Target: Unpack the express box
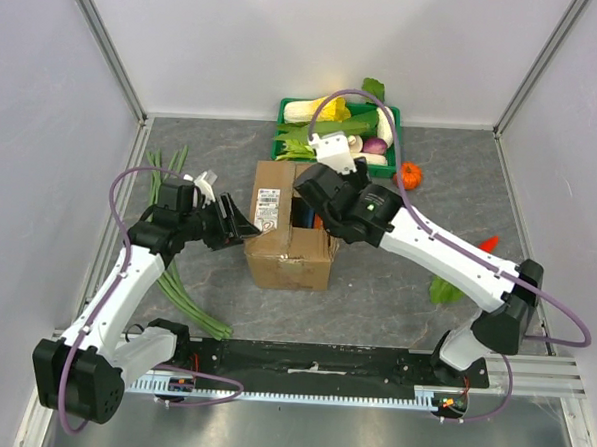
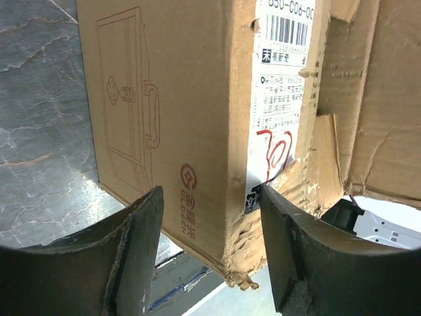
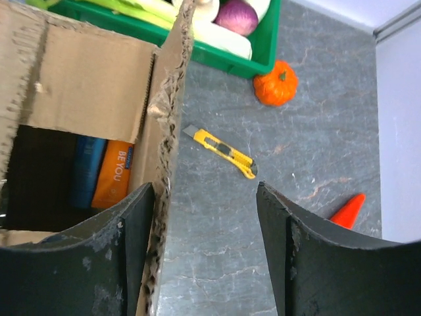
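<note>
The express box (image 1: 289, 245), a brown carton with a white label, stands mid-table with its flaps up. My left gripper (image 1: 240, 226) is at its left side. In the left wrist view the left gripper (image 2: 210, 234) is open and straddles the express box's (image 2: 197, 99) torn lower corner, with a gap beside the left finger (image 2: 141, 243). My right gripper (image 1: 315, 199) hovers over the box's right wall. In the right wrist view the right gripper (image 3: 205, 210) is open. Its left finger (image 3: 128, 230) is inside the express box (image 3: 92, 79) against the ragged wall edge, and its other finger is well outside. An orange pack (image 3: 113, 172) and a blue one (image 3: 85, 168) lie inside.
A green tray (image 1: 280, 132) of vegetables stands behind the box. A yellow utility knife (image 3: 220, 151), a small orange pumpkin (image 1: 410, 174), a red pointed vegetable (image 1: 488, 243) and a green leaf (image 1: 443, 289) lie right of the box. Long green stalks (image 1: 180, 287) lie at left.
</note>
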`<state>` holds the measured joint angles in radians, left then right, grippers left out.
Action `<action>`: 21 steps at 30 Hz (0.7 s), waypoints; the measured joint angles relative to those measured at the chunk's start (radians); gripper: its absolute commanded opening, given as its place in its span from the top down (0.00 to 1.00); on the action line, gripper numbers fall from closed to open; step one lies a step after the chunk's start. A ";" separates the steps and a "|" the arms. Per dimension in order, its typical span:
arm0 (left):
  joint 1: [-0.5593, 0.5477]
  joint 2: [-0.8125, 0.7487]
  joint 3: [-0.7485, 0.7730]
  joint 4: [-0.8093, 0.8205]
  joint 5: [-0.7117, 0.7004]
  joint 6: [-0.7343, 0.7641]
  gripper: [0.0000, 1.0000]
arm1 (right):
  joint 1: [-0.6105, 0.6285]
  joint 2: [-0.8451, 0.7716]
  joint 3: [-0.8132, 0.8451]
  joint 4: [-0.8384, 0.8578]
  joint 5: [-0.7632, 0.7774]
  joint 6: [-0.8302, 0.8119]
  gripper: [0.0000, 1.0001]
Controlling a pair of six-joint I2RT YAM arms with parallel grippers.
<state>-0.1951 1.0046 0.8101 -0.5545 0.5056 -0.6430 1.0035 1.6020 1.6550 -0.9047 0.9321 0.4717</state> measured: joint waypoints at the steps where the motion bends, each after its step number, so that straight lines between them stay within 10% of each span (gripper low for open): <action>1: 0.000 -0.003 0.003 -0.005 -0.006 0.000 0.32 | -0.015 -0.016 -0.027 0.012 -0.018 0.002 0.29; 13: 0.004 -0.043 0.105 -0.059 -0.069 0.058 0.29 | -0.192 -0.250 -0.243 0.120 -0.212 0.007 0.21; 21: 0.004 -0.048 0.188 -0.051 -0.027 0.127 0.36 | -0.224 -0.226 -0.268 0.137 -0.305 0.011 0.35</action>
<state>-0.1913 0.9569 0.9985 -0.6060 0.4786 -0.5156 0.7795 1.3762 1.3872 -0.7673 0.6270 0.4828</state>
